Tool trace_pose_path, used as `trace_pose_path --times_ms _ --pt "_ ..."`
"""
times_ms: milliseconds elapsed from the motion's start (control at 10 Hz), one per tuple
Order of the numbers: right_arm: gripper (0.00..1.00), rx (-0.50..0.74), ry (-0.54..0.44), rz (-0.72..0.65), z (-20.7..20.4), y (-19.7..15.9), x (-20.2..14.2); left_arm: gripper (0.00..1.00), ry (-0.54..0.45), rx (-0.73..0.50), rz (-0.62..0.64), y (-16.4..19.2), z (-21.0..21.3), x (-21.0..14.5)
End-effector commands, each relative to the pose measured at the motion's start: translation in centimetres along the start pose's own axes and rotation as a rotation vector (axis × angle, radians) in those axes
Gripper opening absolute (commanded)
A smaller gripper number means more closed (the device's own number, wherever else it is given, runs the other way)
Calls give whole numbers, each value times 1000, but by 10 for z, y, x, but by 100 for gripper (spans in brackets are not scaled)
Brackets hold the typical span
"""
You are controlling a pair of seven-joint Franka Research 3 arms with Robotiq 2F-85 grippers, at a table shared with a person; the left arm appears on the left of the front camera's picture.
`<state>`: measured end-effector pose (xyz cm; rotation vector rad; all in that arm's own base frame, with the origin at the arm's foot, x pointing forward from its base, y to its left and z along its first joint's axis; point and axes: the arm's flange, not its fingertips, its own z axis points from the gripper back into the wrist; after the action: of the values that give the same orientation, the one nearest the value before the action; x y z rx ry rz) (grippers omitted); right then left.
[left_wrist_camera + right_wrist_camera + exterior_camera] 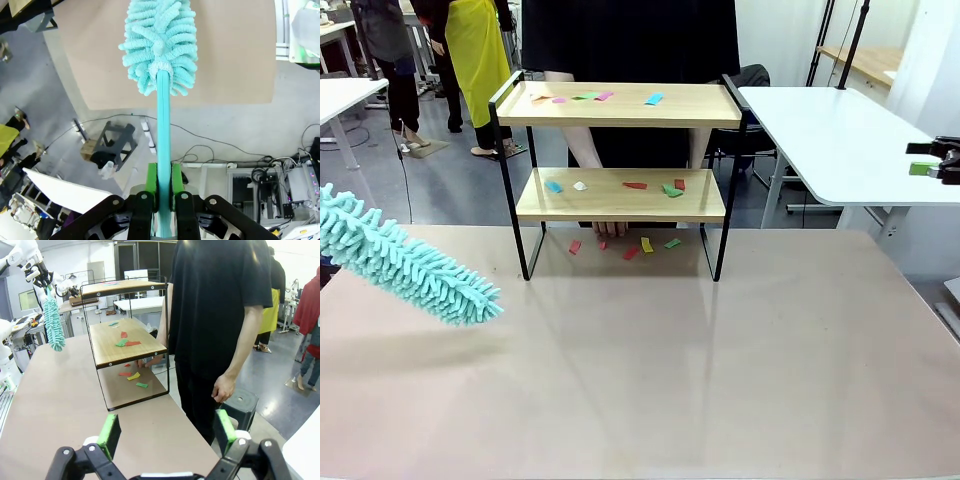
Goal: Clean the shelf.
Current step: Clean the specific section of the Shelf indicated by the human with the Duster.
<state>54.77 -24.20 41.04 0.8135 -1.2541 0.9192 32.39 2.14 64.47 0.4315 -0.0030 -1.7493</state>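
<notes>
Pale wooden two-tier shelf [705, 106] in a thin black frame stands at the far middle of the smooth tan surface [670, 380]. Left gripper [164, 181] clamps the slim handle of a fluffy teal duster [410, 265]; right gripper [167, 429] gapes wide, empty.

A white table [840, 140] is standing off right; a dark stool [242, 402] is sitting beside the person in black [215, 300].

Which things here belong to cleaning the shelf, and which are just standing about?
Belong to the job:
shelf
coloured paper scraps on both boards and beneath
teal duster
left tool, shut on the duster's handle

Just about:
white side table
black stool
right tool, open, empty
</notes>
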Motion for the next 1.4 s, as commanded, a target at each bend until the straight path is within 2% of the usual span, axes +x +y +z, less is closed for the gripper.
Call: trace_pose_path --times_ms 0,1200,1300 --pt "100 2 -2 7 -1 1 4 13 0 8 6 -1 2 -3" --pt "100 2 -2 7 -1 1 4 13 0 0 0 0 0 0" --pt "100 2 -2 7 -1 1 4 13 -114 3 28 -10 8 -10"
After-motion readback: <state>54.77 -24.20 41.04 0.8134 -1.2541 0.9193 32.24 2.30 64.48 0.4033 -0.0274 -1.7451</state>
